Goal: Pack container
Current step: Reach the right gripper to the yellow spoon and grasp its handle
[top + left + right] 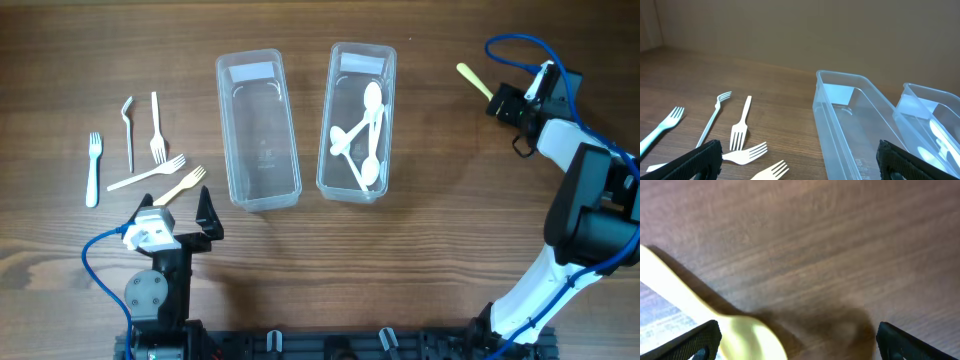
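Clear plastic container (357, 120) with white plastic spoons (362, 135) inside sits at 9 o'clock from the right hand (498, 102). That hand is spread wide and holds nothing. A pale yellow plastic spoon (473, 80) lies on the brown wooden counter (440, 230). Its round end is between the black fingers (700, 340), and its handle points to 10 o'clock. The left hand (178, 212) is spread wide too, with nothing in it. Five plastic forks (157, 130) lie loose on the counter from 10 to 12 o'clock of it. A second clear container (258, 130), empty, stands at 1 o'clock, just beside the first.
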`<state>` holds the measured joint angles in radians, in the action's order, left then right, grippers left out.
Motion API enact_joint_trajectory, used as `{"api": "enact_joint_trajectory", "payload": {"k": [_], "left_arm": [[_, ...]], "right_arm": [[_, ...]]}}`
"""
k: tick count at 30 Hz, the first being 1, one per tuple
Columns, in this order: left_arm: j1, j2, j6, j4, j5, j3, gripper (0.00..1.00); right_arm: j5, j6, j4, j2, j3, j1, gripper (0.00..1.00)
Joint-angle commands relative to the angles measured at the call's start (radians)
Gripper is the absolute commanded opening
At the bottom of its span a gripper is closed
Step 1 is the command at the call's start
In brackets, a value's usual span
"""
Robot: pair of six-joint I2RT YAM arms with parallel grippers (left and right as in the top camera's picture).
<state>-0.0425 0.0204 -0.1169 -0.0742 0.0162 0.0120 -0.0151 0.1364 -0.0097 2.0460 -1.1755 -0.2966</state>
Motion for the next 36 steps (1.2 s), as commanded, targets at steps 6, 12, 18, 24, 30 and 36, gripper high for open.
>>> {"api": "enact_joint_trajectory", "payload": {"k": [6,12,18,24,30,36], "left_arm": [[-0.006,-0.004,0.002,0.003,-0.008,-0.006,1.00],[-0.006,-0.005,0.002,0.003,-0.008,-0.006,1.00],[-0.006,-0.004,0.002,0.003,-0.008,-0.006,1.00],[-0.006,-0.004,0.002,0.003,-0.008,-0.006,1.00],[-0.006,-0.004,0.002,0.003,-0.008,-0.006,1.00],[-0.006,-0.005,0.002,0.003,-0.008,-0.006,1.00]], "right_arm": [[-0.092,0.137,-0.116,0.015,-0.001,0.000,1.00],[-0.171,0.137,-0.117,0.015,-0.002,0.000,1.00],[-0.186,0.019,-0.005,0.015,-0.002,0.001,1.00],[-0.394,-0.321,-0.095,0.015,-0.002,0.001,1.00],[-0.505,-0.430,-0.229,0.015,-0.002,0.003,1.00],[-0.506,-0.447,-0.315,0.015,-0.002,0.010,0.99]]}}
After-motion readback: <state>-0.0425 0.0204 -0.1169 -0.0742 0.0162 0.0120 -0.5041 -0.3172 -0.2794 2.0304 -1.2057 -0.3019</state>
